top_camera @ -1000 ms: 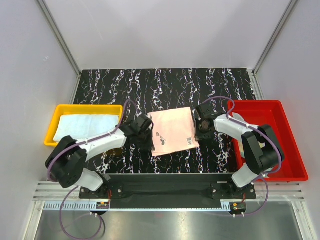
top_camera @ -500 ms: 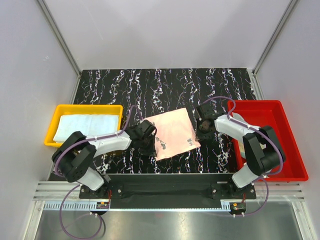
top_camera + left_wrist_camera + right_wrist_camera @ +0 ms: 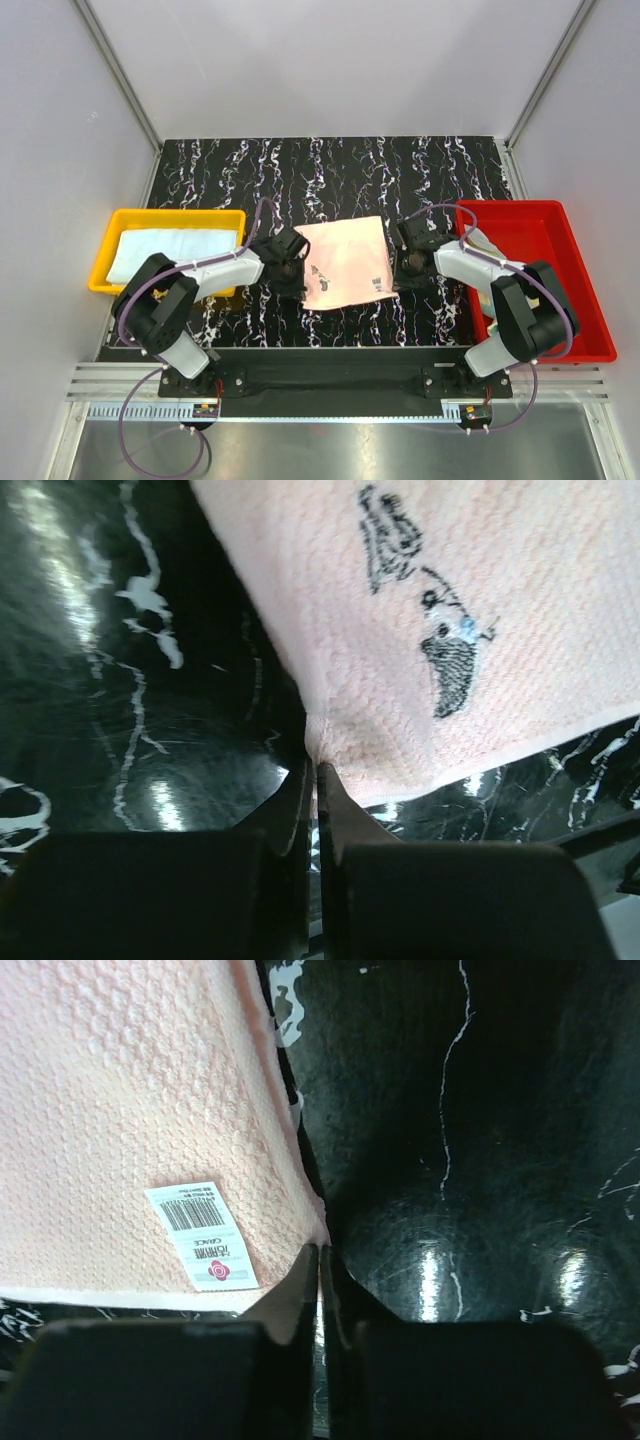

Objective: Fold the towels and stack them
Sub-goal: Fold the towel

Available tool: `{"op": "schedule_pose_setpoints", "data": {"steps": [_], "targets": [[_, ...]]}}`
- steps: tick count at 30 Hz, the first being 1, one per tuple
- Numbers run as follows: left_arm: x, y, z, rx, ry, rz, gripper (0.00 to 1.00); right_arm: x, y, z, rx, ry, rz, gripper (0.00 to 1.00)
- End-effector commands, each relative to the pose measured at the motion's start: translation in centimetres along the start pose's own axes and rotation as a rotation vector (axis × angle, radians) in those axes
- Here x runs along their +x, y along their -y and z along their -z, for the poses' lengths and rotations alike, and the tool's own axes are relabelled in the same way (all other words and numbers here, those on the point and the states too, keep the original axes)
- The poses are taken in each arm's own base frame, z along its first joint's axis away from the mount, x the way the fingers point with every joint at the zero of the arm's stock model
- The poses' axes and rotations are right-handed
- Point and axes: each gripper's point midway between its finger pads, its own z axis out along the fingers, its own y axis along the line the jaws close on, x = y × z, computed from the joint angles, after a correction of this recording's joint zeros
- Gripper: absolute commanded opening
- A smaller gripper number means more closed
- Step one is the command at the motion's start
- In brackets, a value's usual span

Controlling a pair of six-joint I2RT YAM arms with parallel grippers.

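Count: three cloths showing, two trays, two arms.

One pale pink waffle-weave cloth towel (image 3: 345,262) is lying flat at the middle of the table, slightly skewed. It is carrying small dark printed drawings (image 3: 445,660) near its 8 o'clock corner and one white barcode label (image 3: 200,1235) near its 4 o'clock corner.

One light blue folded cloth towel (image 3: 175,250) is resting inside the yellow rectangular plastic tray (image 3: 170,213), which is sitting at 9 o'clock from the pink towel.

One pale crumpled cloth (image 3: 480,243) is showing in the red rectangular plastic tray (image 3: 570,290) at 3 o'clock. It is mostly hiding behind the right arm (image 3: 470,262), and its colour is hard to judge.

The left gripper (image 3: 316,765) is sitting at the pink towel's 8 o'clock edge, its jaws pressing together and pinching the hem. The right gripper (image 3: 321,1252) is sitting at the 4 o'clock edge, its fingers nearly together with only a thin slit between them. The hem is meeting the tips, but I cannot tell whether it is pinched.

Everything is resting on a glossy black marble-patterned tabletop (image 3: 330,170) with white veins, which is catching glare. Plain white walls (image 3: 330,60) are enclosing it on three sides, with two aluminium posts (image 3: 118,70) running up the far corners.
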Motion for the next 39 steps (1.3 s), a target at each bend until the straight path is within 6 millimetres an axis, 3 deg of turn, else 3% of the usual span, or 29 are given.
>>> {"op": "schedule_pose_setpoints", "data": {"steps": [1,2,5,8,10,13,18,25,33,39], "targets": [[-1.1,-2.4,1.7,-0.103,0.037,-0.031,0.00,0.7,-1.3,0.1,-0.074,0.009,-0.049,0.01],[-2.0,-1.7,3.0,-0.083,0.075,-0.037,0.00,0.7,-1.6,0.1,-0.088,0.016,-0.051,0.00],[-1.9,0.8,5.3,0.030,0.079,-0.040,0.00,0.6,-1.9,0.4,-0.105,0.028,-0.065,0.00],[-1.0,2.6,6.0,0.117,0.086,-0.019,0.00,0.4,-2.1,0.5,-0.105,0.036,-0.066,0.00],[0.3,2.9,4.8,0.145,0.059,-0.001,0.00,0.3,-2.2,0.4,-0.104,0.038,-0.068,0.00],[2.0,2.2,2.8,0.130,0.022,0.006,0.00,0.5,-2.3,0.3,-0.104,0.034,-0.064,0.00],[2.9,0.7,0.8,0.071,0.004,0.016,0.00,0.3,-2.0,0.6,-0.088,0.048,-0.058,0.00],[3.0,-0.8,0.3,-0.008,0.006,0.000,0.00,-0.3,-1.5,1.3,-0.053,0.069,-0.043,0.00],[3.2,-2.3,0.3,-0.072,0.013,-0.011,0.00,-2.7,-0.5,2.8,0.042,0.136,0.003,0.00],[3.4,-2.4,0.5,-0.068,0.015,-0.008,0.00,-2.3,-0.2,2.8,0.046,0.134,0.002,0.00]]}}
